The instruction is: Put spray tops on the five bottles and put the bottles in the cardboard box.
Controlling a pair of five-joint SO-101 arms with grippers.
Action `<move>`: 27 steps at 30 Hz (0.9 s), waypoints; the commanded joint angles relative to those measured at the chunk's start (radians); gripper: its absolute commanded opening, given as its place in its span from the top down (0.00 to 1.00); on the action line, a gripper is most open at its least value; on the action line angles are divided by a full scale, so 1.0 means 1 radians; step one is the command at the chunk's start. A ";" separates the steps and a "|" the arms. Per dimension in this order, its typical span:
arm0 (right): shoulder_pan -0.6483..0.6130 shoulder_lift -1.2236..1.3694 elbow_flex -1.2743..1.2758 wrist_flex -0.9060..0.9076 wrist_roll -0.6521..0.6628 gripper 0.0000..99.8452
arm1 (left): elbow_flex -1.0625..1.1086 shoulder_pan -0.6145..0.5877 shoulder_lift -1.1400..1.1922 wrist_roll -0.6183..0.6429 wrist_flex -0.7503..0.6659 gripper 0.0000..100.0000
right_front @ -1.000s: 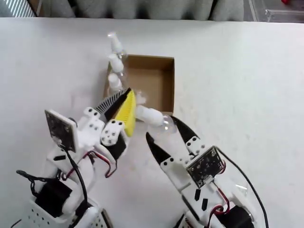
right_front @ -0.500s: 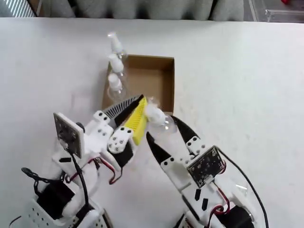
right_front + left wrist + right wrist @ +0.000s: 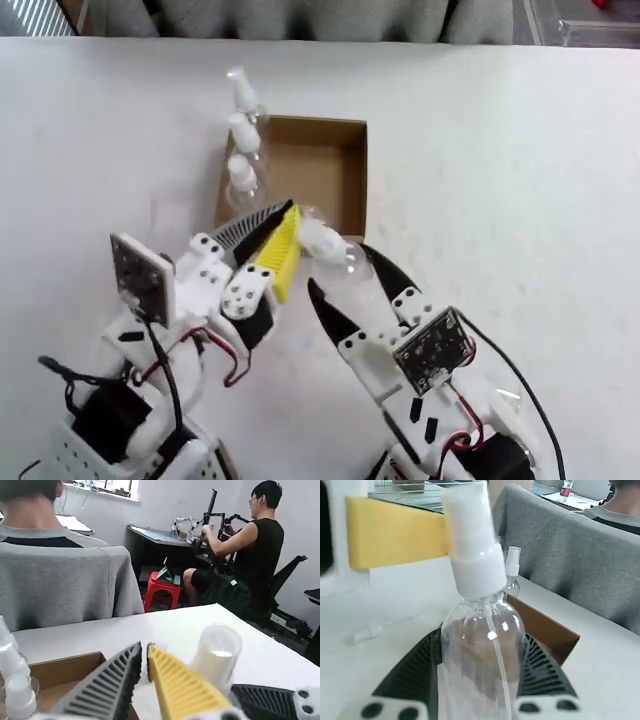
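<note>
A clear bottle with a white spray top on its neck stands between the black fingers of my right gripper, which is shut on it just in front of the cardboard box. My left gripper, with one grey and one yellow finger, is shut with nothing held. Its yellow finger lies against the side of the spray top. Three capped bottles stand along the box's left wall.
The box sits at the table's middle, with bare floor on its right side. A small white piece lies on the table near the held bottle. Open tabletop spreads to the far left and right.
My left gripper swung right from the box edge until its yellow finger met the spray top, then eased back slightly. The bottle's top tipped more upright. The right arm stayed put.
</note>
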 commanded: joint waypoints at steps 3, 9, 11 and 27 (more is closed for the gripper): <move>0.163 0.001 -0.012 -0.067 -0.012 0.98 | -0.061 -0.024 -0.128 0.009 0.124 0.98; 0.249 0.045 -0.020 -0.199 -0.104 0.98 | -0.014 -0.018 -0.248 0.002 0.227 0.98; 0.259 0.107 -0.041 -0.249 -0.153 0.98 | 0.049 0.019 -0.286 0.000 0.213 0.98; 0.162 0.573 -0.396 -0.308 -0.391 0.98 | 0.284 0.331 -0.378 0.009 0.080 0.98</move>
